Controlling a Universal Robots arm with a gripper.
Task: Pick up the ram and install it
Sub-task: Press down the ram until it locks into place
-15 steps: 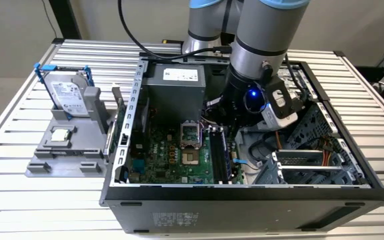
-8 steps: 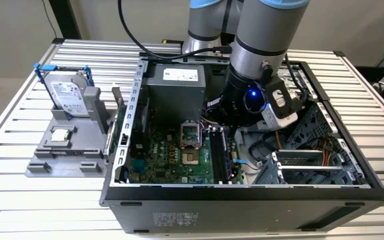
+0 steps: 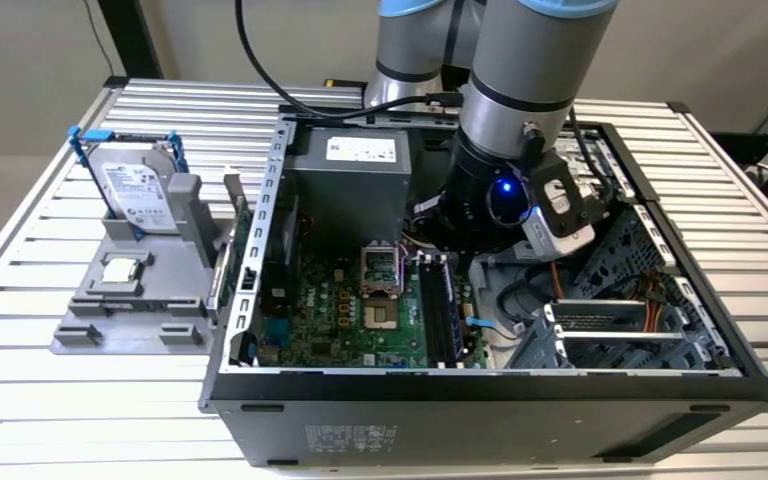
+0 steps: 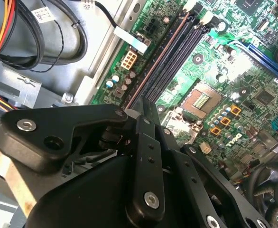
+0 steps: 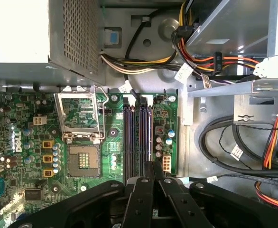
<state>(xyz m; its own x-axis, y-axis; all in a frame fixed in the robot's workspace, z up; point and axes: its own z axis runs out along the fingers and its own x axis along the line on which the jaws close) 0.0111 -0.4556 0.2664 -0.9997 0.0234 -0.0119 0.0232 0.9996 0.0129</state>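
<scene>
One robot arm [image 3: 524, 90] and one gripper [image 5: 152, 167] are present. One open computer case [image 3: 491, 385] sits on one slatted table [image 3: 37, 250], holding one green motherboard [image 3: 331, 310]. Memory slots [image 5: 138, 137] — four counted in the first wrist view, side by side. One processor socket [image 5: 83, 159], lid raised. One power supply box [image 3: 351, 160]. One grey fixture [image 3: 131, 300] stands at the exterior view's left, carrying one hard drive [image 3: 131, 190] with blue rails and one square processor chip [image 3: 123, 268]. Orange square components [image 5: 47, 158] — three in a column.
</scene>
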